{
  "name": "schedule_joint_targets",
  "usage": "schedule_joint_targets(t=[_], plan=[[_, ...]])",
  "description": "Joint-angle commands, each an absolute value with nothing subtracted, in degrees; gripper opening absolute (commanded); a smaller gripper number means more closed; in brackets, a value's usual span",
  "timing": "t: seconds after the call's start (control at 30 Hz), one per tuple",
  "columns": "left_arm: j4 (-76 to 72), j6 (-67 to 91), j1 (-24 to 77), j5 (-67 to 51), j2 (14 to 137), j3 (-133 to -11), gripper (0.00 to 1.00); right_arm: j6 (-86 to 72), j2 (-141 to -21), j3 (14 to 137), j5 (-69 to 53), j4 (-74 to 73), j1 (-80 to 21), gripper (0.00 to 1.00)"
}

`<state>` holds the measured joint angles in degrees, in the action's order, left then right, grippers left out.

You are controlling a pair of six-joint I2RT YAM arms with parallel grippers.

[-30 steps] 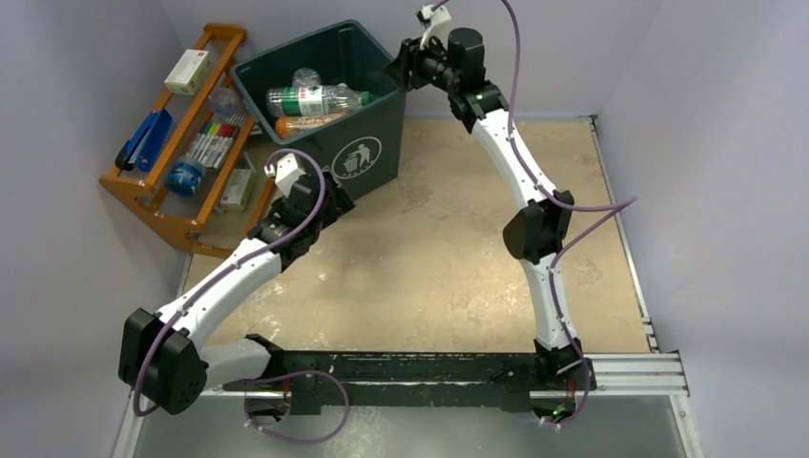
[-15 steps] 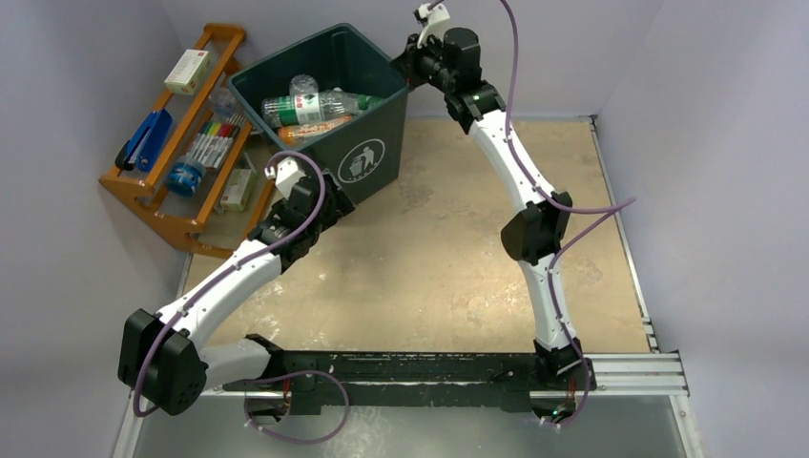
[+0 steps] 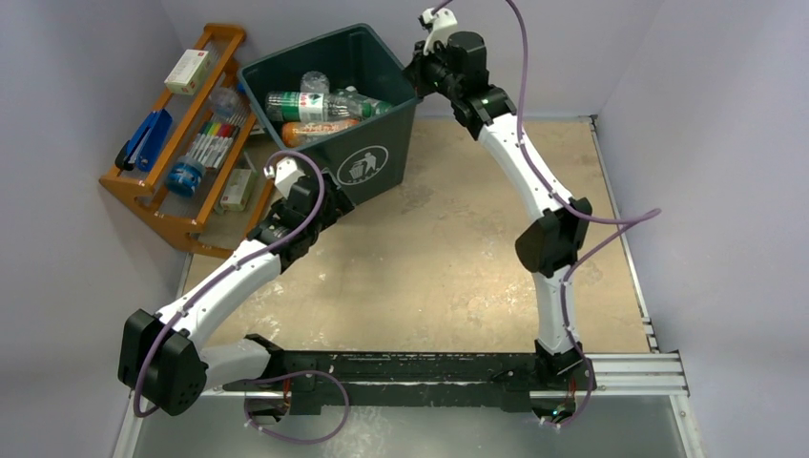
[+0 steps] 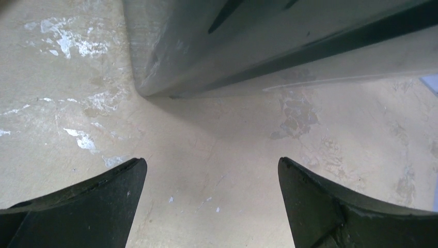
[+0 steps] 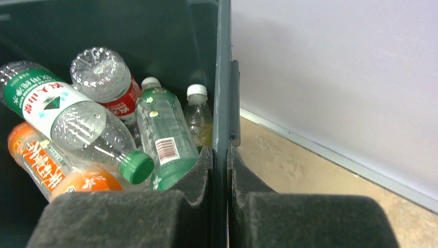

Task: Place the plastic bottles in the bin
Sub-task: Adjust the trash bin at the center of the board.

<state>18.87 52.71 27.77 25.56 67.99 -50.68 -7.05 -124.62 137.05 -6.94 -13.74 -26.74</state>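
Observation:
The dark green bin [image 3: 377, 143] stands at the far left of the table, several plastic bottles [image 3: 315, 105] lying inside it. My right gripper [image 3: 418, 76] is shut on the bin's right wall [image 5: 223, 77], one pad inside and one outside, fingertips [image 5: 221, 155] pinching the rim. Below it lie a clear bottle with a green label [image 5: 67, 119], a red-labelled one [image 5: 111, 82], a green one [image 5: 165, 139], an orange one [image 5: 46, 165] and a yellowish one [image 5: 199, 116]. My left gripper [image 3: 329, 196] is open and empty, about halfway up the bin, over bare table [image 4: 212, 181].
An orange wooden rack [image 3: 153, 205] with markers, boxes and a blue stapler leans at the far left beside the bin. Purple walls close the left, back and right sides. The beige table top [image 3: 448, 248] stretches right of the bin.
My right gripper, holding the bin's wall, has drawn the bin a little to the right, and the bottles inside have shifted with it. The left arm has barely moved.

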Motion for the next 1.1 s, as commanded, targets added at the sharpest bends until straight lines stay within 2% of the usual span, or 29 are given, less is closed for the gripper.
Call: schedule_joint_targets(t=[0.0, 0.2, 0.87, 1.07], plan=[[15.85, 50.97, 27.25, 24.73, 67.28, -51.21, 0.99, -5.6, -116.26, 130.35, -6.15, -19.43, -27.5, 0.0], [15.45, 48.31, 26.08, 23.64, 69.84, -54.51, 0.99, -6.29, -109.73, 123.37, -5.02, -19.36, -27.66, 0.0], [10.4, 41.18, 15.44, 9.29, 81.27, -65.26, 1.0, -9.45, -109.45, 127.83, -0.61, -28.51, -33.23, 0.0], [10.55, 40.51, 15.12, 7.89, 82.55, -66.44, 1.0, -11.1, -112.02, 132.33, 1.25, -31.82, -31.45, 0.28]])
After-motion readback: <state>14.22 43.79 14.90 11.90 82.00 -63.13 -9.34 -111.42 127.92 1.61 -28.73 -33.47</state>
